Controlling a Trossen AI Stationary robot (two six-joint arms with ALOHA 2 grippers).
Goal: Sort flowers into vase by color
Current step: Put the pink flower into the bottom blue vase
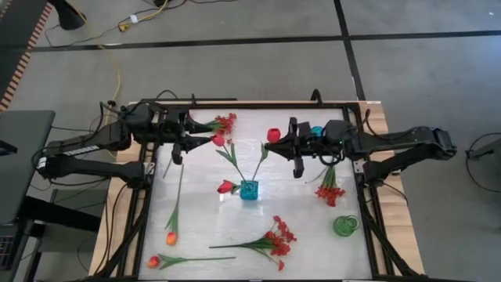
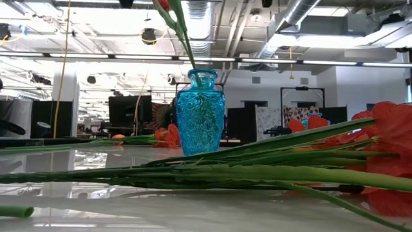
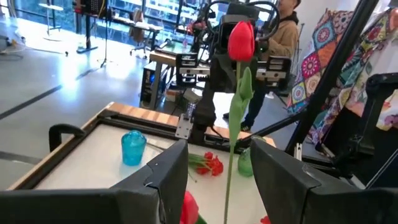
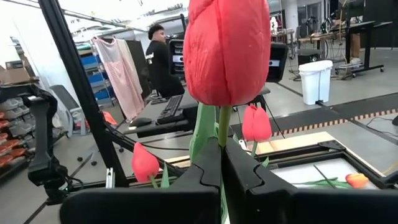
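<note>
A blue glass vase (image 1: 249,189) (image 2: 205,113) stands mid-table with three red tulips stuck in it by their stems. My right gripper (image 1: 278,142) (image 4: 221,149) is shut on one of them (image 1: 273,135) (image 4: 227,50). A second tulip (image 1: 218,140) leans toward my left gripper (image 1: 178,150) (image 3: 217,162), which is open just left of it and touches nothing. The third (image 1: 227,186) droops beside the vase. Two orange tulip buds (image 1: 171,237) (image 1: 153,261) lie near the left front. Red sprays lie at the far left (image 1: 225,123), at the right (image 1: 330,192) and at the front (image 1: 278,239). My right gripper pinches the tulip's thin green stem just under the bud (image 4: 219,132) between its two fingers. The fingers come level from the table's right and lie across the stem. The flower stands nearly upright, with the lower end of its stem in the blue vase (image 1: 251,183).
A green glass vase (image 1: 345,225) stands near the right front corner. The front spray's long stems (image 2: 270,161) lie across the near table before the low camera. A black frame (image 1: 235,100) rims the table. A person (image 3: 287,28) stands beyond the table's right side.
</note>
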